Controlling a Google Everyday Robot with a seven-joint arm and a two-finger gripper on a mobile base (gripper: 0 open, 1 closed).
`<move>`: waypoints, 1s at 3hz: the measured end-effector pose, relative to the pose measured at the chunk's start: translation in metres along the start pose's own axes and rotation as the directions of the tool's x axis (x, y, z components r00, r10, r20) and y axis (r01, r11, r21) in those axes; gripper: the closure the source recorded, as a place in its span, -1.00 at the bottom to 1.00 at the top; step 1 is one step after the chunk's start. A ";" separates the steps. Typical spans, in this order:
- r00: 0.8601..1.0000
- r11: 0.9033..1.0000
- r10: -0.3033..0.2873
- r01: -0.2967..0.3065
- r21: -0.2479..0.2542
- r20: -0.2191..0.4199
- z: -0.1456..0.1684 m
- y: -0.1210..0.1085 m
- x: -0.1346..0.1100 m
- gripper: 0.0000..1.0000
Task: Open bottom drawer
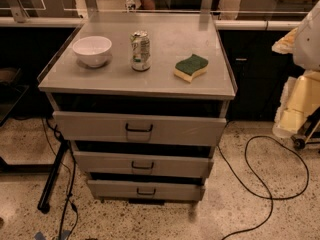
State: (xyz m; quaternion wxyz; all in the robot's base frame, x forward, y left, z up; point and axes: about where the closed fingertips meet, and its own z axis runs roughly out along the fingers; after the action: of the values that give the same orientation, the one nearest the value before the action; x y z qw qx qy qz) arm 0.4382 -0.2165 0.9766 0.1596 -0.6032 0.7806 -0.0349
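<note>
A grey metal cabinet [137, 81] holds three drawers stacked one above the other. The bottom drawer [115, 189] is the lowest and narrowest front, with a small dark wire pull [146, 191] at its centre. A dark gap shows above its front. The mid-sized drawer [105, 163] and the tallest top drawer [90, 128] sit above it, each with a dark gap over it. My gripper is open at the right edge. A white part of the arm [310, 34] also shows at the right edge, well above and to the right of the drawers.
On the cabinet top stand a white bowl [92, 50], a drink can [140, 50] and a green-and-yellow sponge [191, 67]. A black cable [265, 184] loops on the floor to the right. A black pole [52, 176] and cords lie at the left. Part of a wheeled object [297, 106] shows behind my gripper at the right.
</note>
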 end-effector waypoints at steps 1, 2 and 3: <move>1.000 1.000 0.000 0.000 0.000 0.000 0.000 0.000 0.000 -1.00; 1.000 1.000 0.005 -0.005 0.004 0.018 0.009 0.005 0.001 -1.00; 1.000 1.000 -0.010 0.010 0.011 0.029 0.035 0.015 -0.002 -1.00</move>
State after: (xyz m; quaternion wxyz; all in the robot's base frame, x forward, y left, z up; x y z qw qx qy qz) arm 0.4345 -0.2058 0.9400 0.1742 -0.6068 0.7749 -0.0312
